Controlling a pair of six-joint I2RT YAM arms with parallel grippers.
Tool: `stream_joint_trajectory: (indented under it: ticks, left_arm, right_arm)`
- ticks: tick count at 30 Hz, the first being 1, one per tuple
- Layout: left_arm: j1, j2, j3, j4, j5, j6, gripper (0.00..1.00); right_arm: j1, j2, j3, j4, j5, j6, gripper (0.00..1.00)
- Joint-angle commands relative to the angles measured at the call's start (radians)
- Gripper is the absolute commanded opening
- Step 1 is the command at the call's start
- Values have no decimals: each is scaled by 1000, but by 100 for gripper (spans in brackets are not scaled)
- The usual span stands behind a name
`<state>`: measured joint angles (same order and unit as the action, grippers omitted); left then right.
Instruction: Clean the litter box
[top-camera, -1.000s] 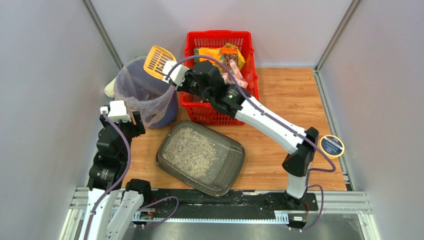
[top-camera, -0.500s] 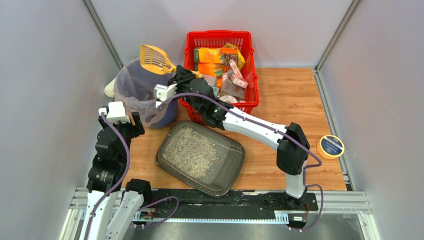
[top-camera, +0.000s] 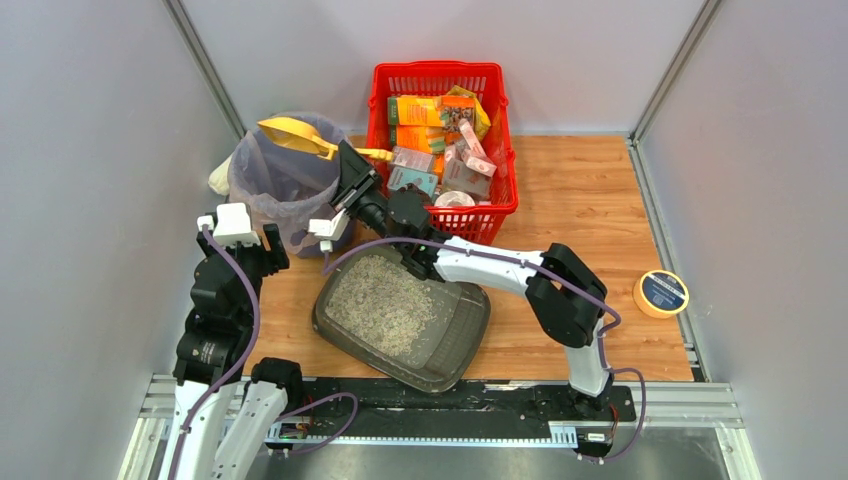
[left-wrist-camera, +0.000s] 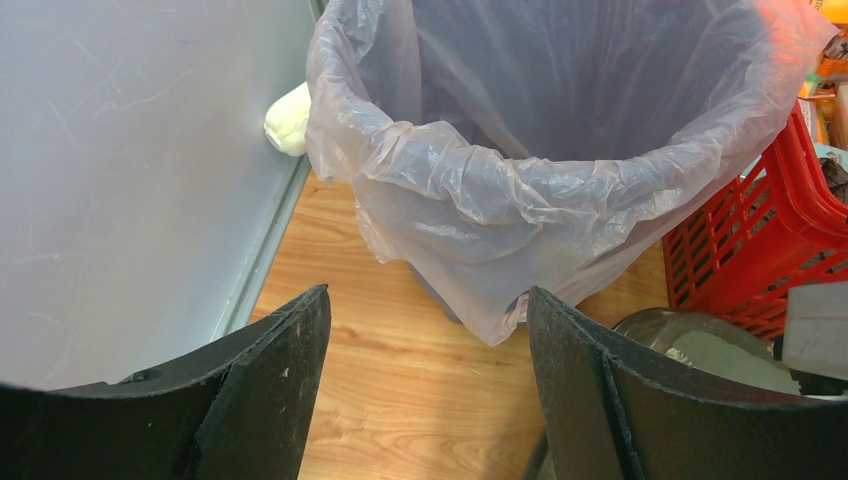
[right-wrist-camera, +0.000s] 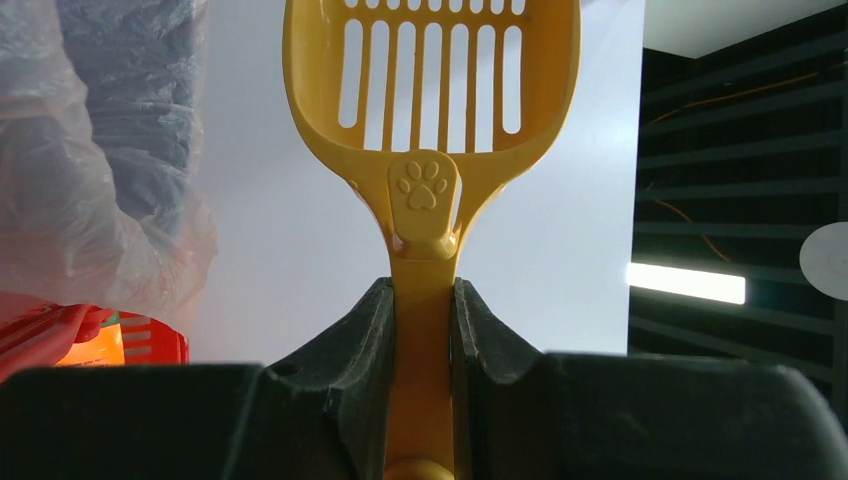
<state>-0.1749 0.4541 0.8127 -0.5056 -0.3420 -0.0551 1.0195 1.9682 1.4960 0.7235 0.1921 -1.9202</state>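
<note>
**A:** Entry one, nearest the arm bases?
**B:** Litter box (top-camera: 400, 318): it is lying askew on the wooden table (top-camera: 585, 190), with pale litter covering mostly its left part.

**A:** To the left of the litter box?
**B:** Left gripper (left-wrist-camera: 428, 310): it is hanging above the wood with its jaws standing wide apart, holding nothing.

**A:** Beyond the litter box?
**B:** Right gripper (right-wrist-camera: 422, 300): it is pinching the handle of a yellow scoop (right-wrist-camera: 430, 80). The slotted head is hanging over the rim of the bag-lined bin (top-camera: 270, 190), which is standing far-left of the litter box.

**A:** Farthest?
**B:** Red basket (top-camera: 437, 75): it is sitting just behind the litter box, holding packets. A tape roll (top-camera: 661, 292) is lying well right of the litter box.
</note>
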Motion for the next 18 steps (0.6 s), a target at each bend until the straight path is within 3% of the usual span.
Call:
stream_joint_trajectory:
  ticks: [1,7,18]
  left_arm:
    - [3,-3,13,19,4,-8,80]
    - [2,0,11,21,6,-9,80]
    - [-1,8,13,21,14,-11,80]
  right_arm:
    - [-4,-32,-22,126,-62,-129,1]
    - [-10,-52,-40,134,-46,-151,1]
    - [22,-49,-258,266,-10,-125,1]
